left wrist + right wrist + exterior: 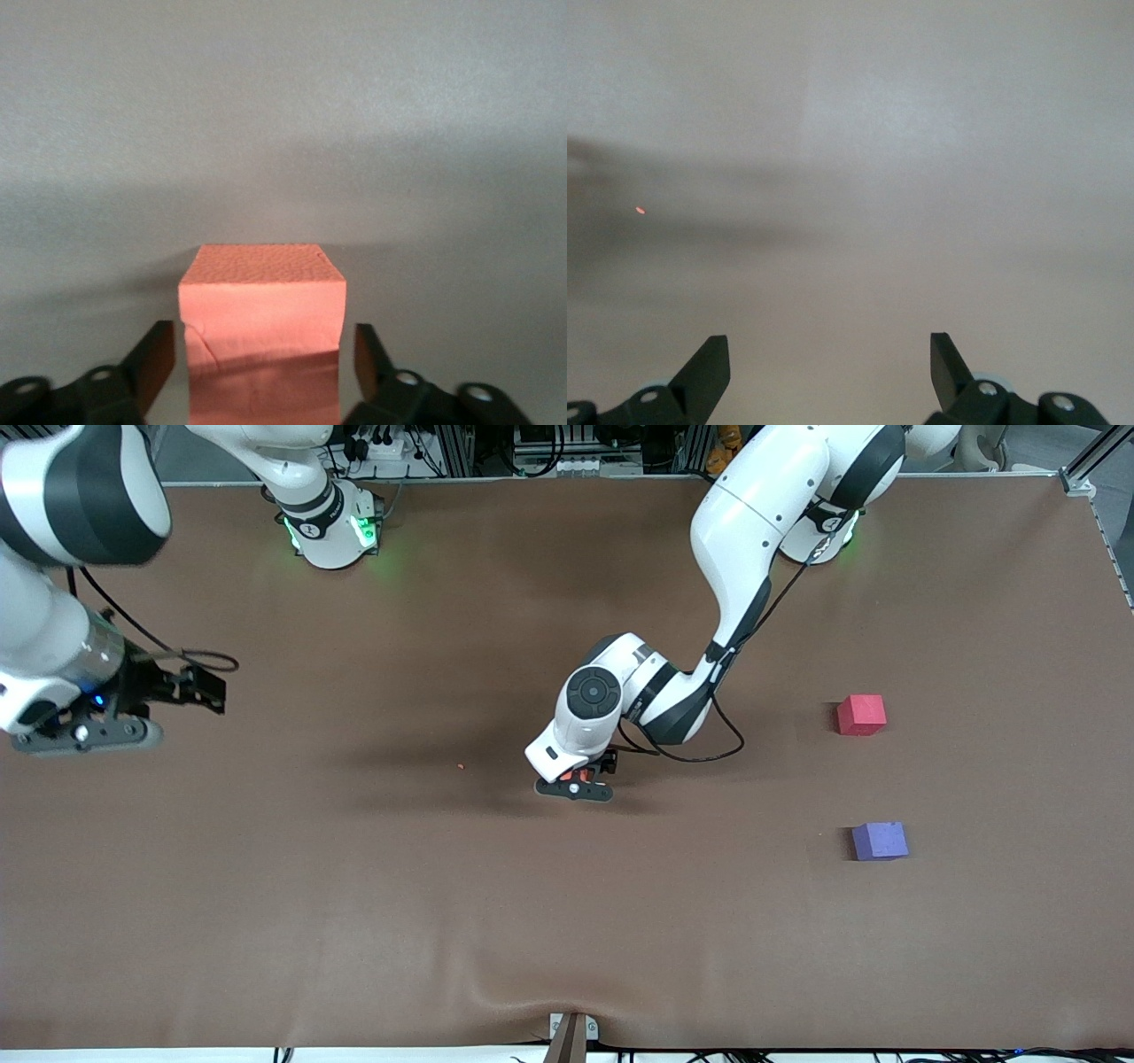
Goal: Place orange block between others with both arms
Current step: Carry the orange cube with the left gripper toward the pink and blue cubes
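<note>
The orange block [261, 301] rests on the brown table, in the middle of it, and only a sliver of the orange block [578, 776] shows under the left hand in the front view. My left gripper [264, 359] is down around it, a finger on each side with a thin gap to each face, so it is open. From the front, the left gripper [580, 781] sits low at the table. The red-pink cube [860, 715] and the purple-blue cube [880, 841] lie apart toward the left arm's end, the purple one nearer the camera. My right gripper [208, 689] waits open and empty above the right arm's end; its fingers [709, 372] frame bare table.
A tiny orange crumb [461, 765] lies on the table [354, 886] between the two grippers, and the same crumb [640, 210] shows in the right wrist view. A small bracket [571, 1032] sits at the table's edge nearest the camera.
</note>
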